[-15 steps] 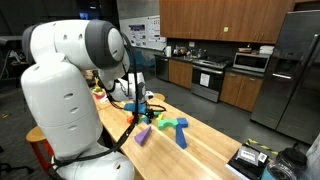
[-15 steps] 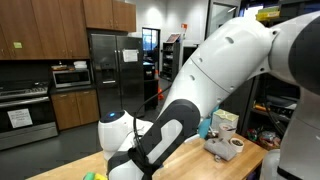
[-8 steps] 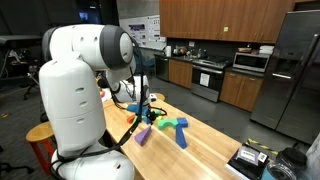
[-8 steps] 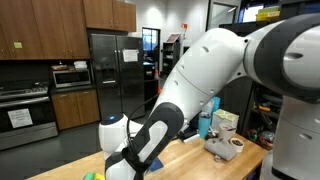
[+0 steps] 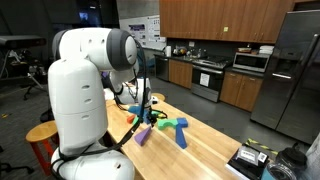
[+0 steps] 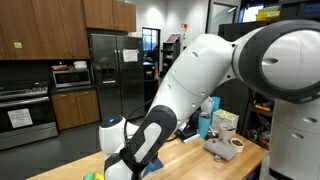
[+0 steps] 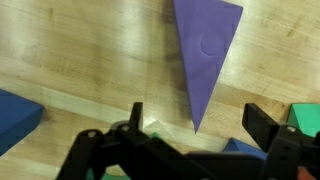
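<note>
In the wrist view my gripper (image 7: 200,125) is open, its two dark fingers apart over a wooden table top (image 7: 80,60). A purple triangular block (image 7: 205,45) lies flat on the wood with its point between the fingers. Blue pieces show at the left edge (image 7: 15,115) and low between the fingers (image 7: 240,148), and a green piece (image 7: 305,115) at the right edge. In an exterior view the gripper (image 5: 146,112) hangs just above a cluster of purple (image 5: 144,135), green (image 5: 178,124) and blue (image 5: 181,137) blocks.
The long wooden table (image 5: 215,150) stands in a kitchen with cabinets, a stove (image 5: 208,78) and a fridge (image 5: 298,80). A box of items (image 5: 250,158) sits at the table's near end. The robot's white arm fills most of an exterior view (image 6: 220,90), with cups and a bowl (image 6: 228,145) behind.
The arm has shifted a little and the gripper has come slightly lower over the blocks. The blocks have not moved.
</note>
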Available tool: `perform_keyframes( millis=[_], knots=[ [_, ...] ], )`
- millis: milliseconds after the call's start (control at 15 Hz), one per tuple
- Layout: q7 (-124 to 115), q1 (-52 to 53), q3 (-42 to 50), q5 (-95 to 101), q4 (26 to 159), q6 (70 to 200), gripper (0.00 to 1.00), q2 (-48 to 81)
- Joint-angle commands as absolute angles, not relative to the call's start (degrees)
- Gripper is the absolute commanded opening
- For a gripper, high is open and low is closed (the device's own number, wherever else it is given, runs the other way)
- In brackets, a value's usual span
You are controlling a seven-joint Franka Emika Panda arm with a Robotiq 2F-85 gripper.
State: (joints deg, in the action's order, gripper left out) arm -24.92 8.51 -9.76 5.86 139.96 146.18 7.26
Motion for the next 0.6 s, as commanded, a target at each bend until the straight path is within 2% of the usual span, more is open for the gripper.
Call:
perform_keyframes(
  millis=[0,533],
  knots=[
    [-26.9,10.1,-8.4,5.9,139.0,146.3,1.00,8.7],
    [-27.7,11.2,-7.4,5.9,138.3,146.2,1.00,10.8]
  ],
)
